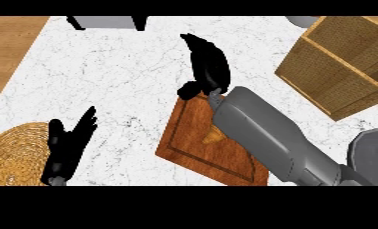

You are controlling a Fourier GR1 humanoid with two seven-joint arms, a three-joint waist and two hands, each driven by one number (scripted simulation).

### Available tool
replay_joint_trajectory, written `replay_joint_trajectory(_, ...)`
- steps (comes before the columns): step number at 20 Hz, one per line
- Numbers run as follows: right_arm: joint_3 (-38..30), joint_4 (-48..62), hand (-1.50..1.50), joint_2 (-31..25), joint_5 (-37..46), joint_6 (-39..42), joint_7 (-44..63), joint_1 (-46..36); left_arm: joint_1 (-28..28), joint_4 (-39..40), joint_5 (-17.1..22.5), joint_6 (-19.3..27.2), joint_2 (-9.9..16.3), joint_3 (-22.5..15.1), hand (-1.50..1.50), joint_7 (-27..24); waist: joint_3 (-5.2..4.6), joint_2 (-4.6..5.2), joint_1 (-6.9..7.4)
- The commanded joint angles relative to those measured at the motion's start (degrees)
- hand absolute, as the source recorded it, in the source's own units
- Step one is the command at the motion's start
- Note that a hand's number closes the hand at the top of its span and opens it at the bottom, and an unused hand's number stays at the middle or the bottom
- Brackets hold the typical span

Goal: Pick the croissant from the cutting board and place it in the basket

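At centre frame, our right hand (207, 68) hovered past the brown wooden cutting board (193, 138), fingers straight, holding nothing. The golden croissant (214, 135) peeked out beneath our forearm. Lower left, our left hand (68, 145) rested open by the round woven basket (18, 153).

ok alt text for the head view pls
The right hand reaches, fingers straight, past the cutting board; its forearm hides most of the croissant. The left hand rests open beside the basket.
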Motion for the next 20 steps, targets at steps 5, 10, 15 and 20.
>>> replay_joint_trajectory(5, -0.2, -4.1, -1.5, -3.4, -2.0, 29.9, 23.3, -19.4, 3.7, 1.9, 0.9, -0.7, 0.7, 1.0, 0.0, 1.0, -0.19, -0.31, -1.96)
replay_joint_trajectory(10, -6.5, -4.6, -1.5, -3.2, -13.8, 46.6, 32.7, -25.2, 3.5, -0.5, 1.7, -1.2, 1.4, 1.3, 0.0, 3.2, -0.02, 0.13, -1.92)
replay_joint_trajectory(15, -7.1, -3.7, -1.5, -3.9, -21.0, 53.6, 37.6, -26.1, 6.3, -0.2, 0.4, -0.1, -0.4, 0.0, 0.0, 1.3, -0.03, 0.21, -2.17)
replay_joint_trajectory(20, -6.8, -4.8, -1.5, -5.9, -25.5, 55.5, 40.1, -27.4, 4.5, 0.9, 1.6, -1.3, 0.7, 2.2, 0.0, 0.8, -0.02, 0.39, -2.71)
